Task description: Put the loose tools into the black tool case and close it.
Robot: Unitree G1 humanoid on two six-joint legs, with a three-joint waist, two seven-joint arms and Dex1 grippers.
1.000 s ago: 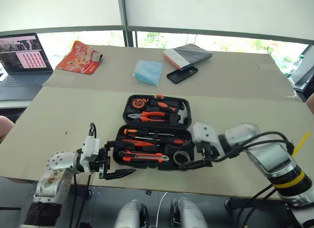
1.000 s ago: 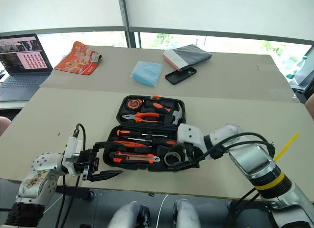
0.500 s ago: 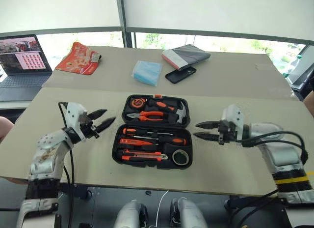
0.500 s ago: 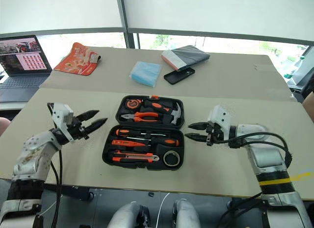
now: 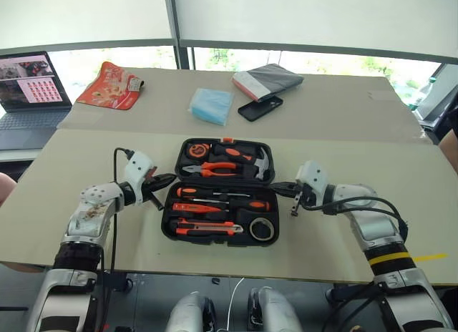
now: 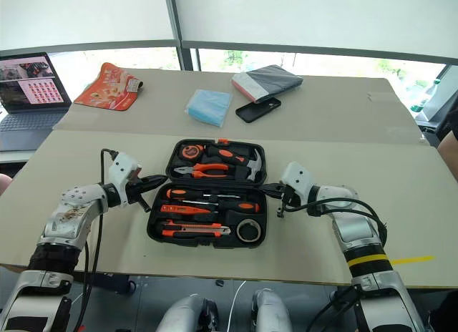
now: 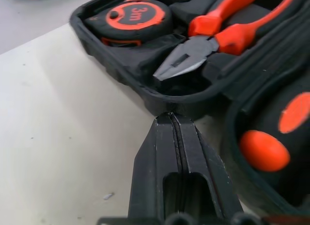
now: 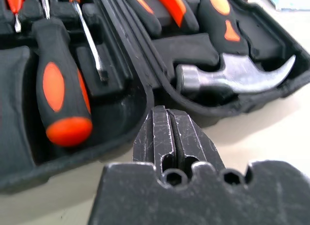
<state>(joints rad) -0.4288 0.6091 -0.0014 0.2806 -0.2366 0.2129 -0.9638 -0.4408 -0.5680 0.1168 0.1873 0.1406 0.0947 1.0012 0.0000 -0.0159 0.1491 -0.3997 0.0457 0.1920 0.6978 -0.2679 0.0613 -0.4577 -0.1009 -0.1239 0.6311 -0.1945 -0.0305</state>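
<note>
The black tool case [image 5: 215,241] lies open in the middle of the table. Its near half holds the screwdrivers [image 5: 215,193], the utility knife [image 5: 207,229] and the dark tape roll [image 5: 262,230]. Pliers [image 5: 215,169], a hammer [image 5: 263,162] and a tape measure [image 7: 135,14] sit in the far half. My left gripper [image 5: 168,179] is shut and empty, its tip at the case's left side by the hinge line. My right gripper [image 5: 275,188] is shut and empty too, with its tip at the right side of the case by the hinge [image 8: 164,111].
At the back of the table lie a red pouch [image 5: 111,83], a blue pack [image 5: 212,105], a black phone [image 5: 260,108] and a grey pouch [image 5: 268,80]. A laptop [image 5: 28,78] stands at the far left. The table's front edge runs just below the case.
Both grippers left the near corners of the case, swung out wide, then came in to the case's sides at the hinge line. Both went from open to shut.
</note>
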